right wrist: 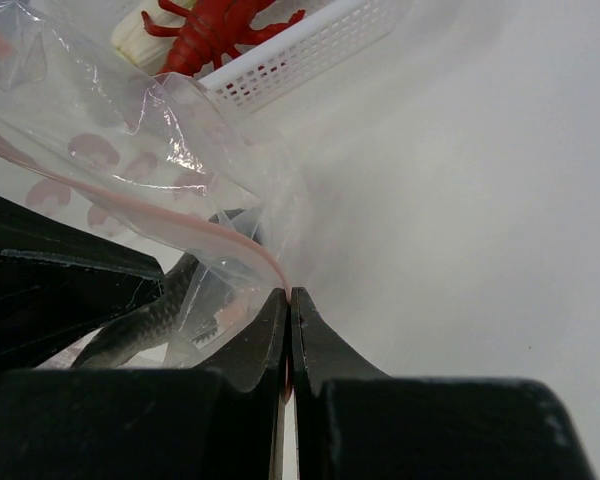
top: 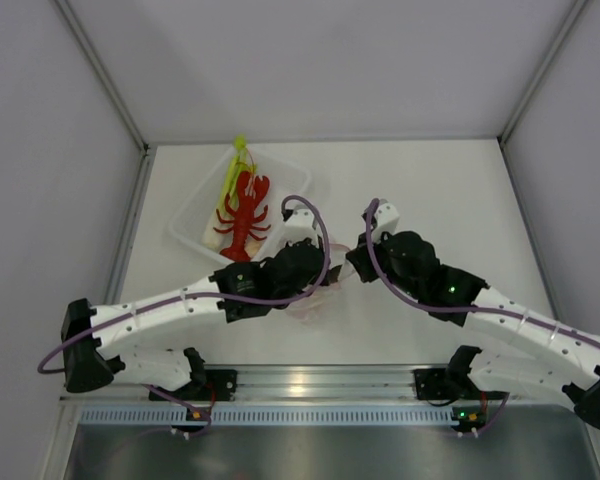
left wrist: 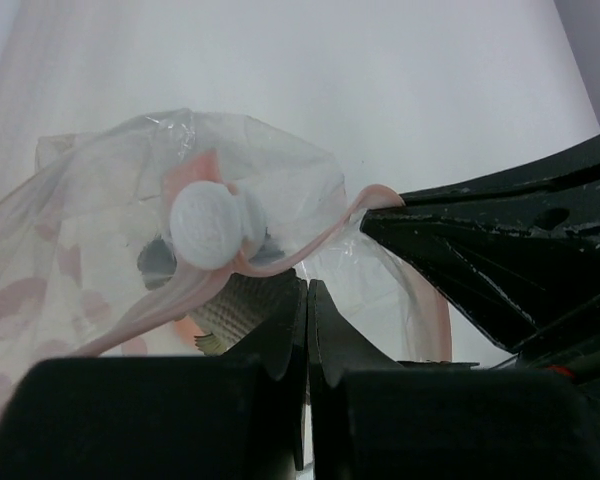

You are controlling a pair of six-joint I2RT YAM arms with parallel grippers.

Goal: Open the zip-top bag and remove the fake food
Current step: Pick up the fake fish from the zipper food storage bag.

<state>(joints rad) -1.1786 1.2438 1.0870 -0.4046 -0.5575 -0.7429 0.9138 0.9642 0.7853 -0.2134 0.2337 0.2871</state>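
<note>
Fingers of the left claw (left wrist: 308, 300) are pressed flat together with no gap, and clear film of the bag (left wrist: 90, 240) is caught at their tips. This is just under the pink zip strip (left wrist: 315, 235), which runs past beyond them. The right claw (right wrist: 288, 305) is likewise fully closed, and the end of the same pink strip is seen running down into its pinched tips. In the left wrist view the right claw's dark tip is seen meeting the strip at its far end, so the bag's mouth is held from both sides.

From above, the bag is seen between the two claws, near the front middle of the tabletop (top: 430, 200) and just right of the tray (top: 192, 222). Whether the bag is resting on the surface cannot be told.

A grey fish (right wrist: 140, 325) is seen inside the bag, close under both claws, and a whitish round piece (left wrist: 208, 225) is seen through the film beside the strip. A red lobster (top: 245, 215) and a green leek (top: 230, 180) are lying in the tray, outside the bag.
</note>
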